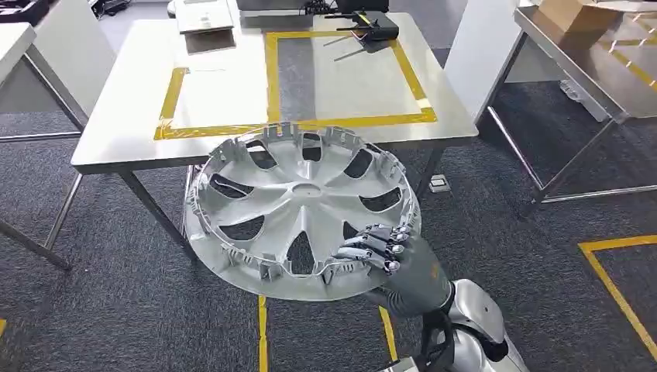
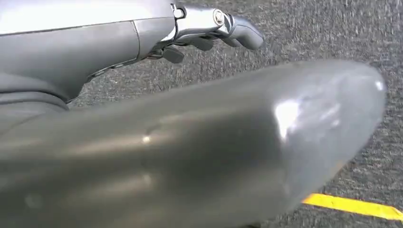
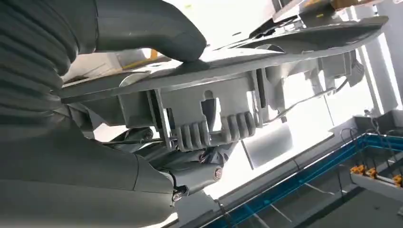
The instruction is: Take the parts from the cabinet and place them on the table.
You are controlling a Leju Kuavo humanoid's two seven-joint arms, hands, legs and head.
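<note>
Silver wheel cover: gripped at its near rim by the right hand, held tilted in the air before the desk. Left hand: fingers curled over carpet, nothing held.

No text, label, brand, number or sign in these pictures is clear enough to read.
</note>
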